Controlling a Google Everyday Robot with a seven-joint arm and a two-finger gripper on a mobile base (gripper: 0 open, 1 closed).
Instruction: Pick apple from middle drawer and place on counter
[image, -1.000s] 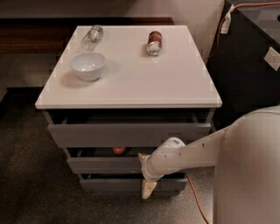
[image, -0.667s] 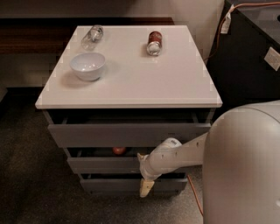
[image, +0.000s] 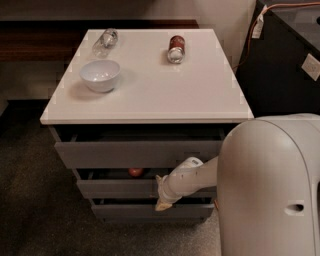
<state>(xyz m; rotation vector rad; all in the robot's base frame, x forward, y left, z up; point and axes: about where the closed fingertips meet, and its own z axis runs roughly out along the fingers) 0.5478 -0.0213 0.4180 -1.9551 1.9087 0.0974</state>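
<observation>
At the middle drawer front, gripper had shifted a little lower; the robot's body came closer to camera. Grip state: partly open, closing. Apple sat in the drawer, near it, pick not started.

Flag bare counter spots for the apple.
The counter is bare along its front edge and right side, nearer than the bowl and can. Back-left is crowded: bottle, bowl. The gripper sits before the middle drawer, right of the apple.

red apple, cream pincer at grey middle drawer
</observation>
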